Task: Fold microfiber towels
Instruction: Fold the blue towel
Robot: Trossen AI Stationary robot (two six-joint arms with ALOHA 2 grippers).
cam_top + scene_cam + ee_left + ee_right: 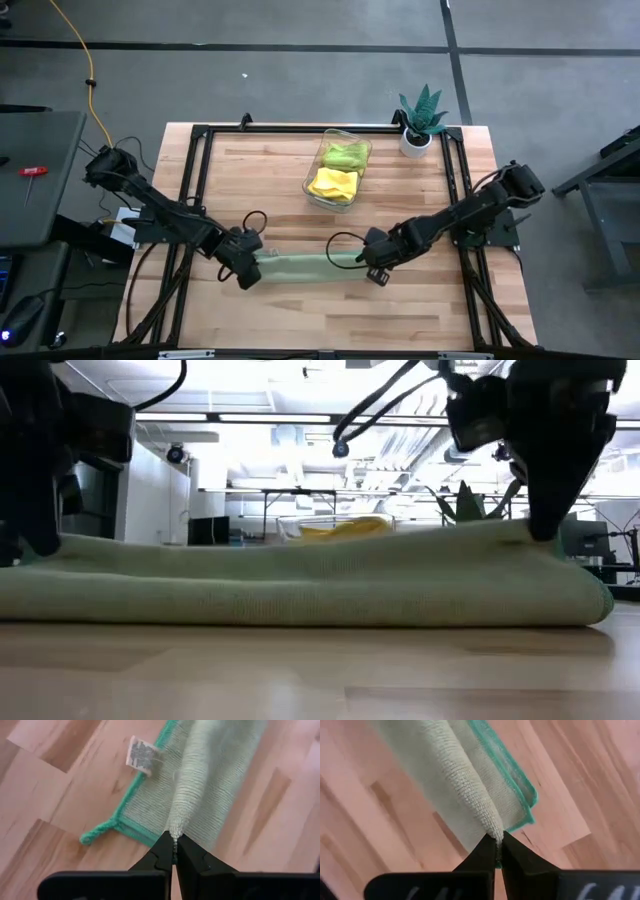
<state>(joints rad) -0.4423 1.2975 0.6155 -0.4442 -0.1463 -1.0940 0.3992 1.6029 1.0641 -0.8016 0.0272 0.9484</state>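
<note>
One pale mint towel is held part-folded on the worktop, each end pinched by the left gripper and right gripper jaws, while others in the clear bin are left.

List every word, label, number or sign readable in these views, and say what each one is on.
No text can be read in any view.
White care tag sewn to the edge of the mint green towel: grey print, too blurred to read.
Nothing legible on the clear bin, the plant pot or the table.
The left gripper looks unmarked, and the right gripper has white marks, too cut off to read; each is shut on a fold of that towel.
</note>
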